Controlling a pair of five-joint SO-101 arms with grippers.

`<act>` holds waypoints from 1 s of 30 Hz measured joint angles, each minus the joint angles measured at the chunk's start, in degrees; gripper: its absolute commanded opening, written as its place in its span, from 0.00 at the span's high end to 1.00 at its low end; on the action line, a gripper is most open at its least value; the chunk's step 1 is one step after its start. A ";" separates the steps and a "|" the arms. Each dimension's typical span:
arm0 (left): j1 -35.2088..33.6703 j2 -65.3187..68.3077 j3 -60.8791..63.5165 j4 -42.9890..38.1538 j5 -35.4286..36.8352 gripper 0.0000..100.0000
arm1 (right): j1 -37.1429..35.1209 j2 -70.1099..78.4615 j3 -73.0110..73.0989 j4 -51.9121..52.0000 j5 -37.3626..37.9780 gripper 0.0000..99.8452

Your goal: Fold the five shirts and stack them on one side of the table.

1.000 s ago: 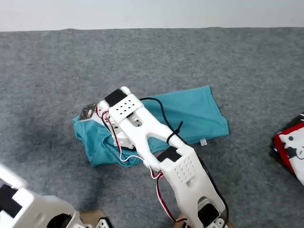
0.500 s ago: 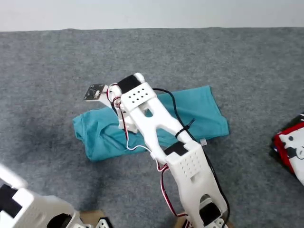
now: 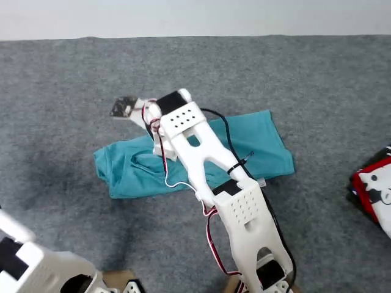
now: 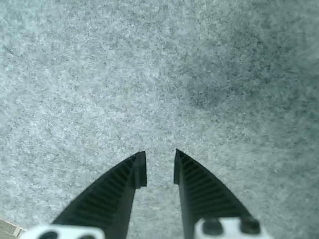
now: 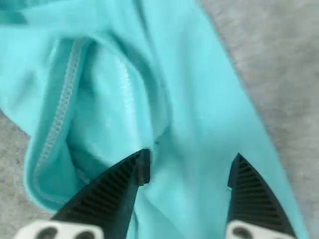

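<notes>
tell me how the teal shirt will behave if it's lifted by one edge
Probably floppy: the teal shirt lies in soft folds and wrinkles, so it would likely drape and sag from one grip. On the rough grey table cover, a push would likely bunch it rather than slide it. The open right pincer may catch only one layer.

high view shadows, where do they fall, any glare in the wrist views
High view: soft dark patches on the mat beside the shirt, no glare. Left wrist view: a dim patch on the mat ahead of the jaws. Right wrist view: shade inside the shirt's fold by one jaw, no glare.
</notes>
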 measured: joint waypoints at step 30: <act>0.00 0.00 0.00 -0.09 -0.79 0.90 | -12.48 -33.14 41.32 1.32 4.22 0.73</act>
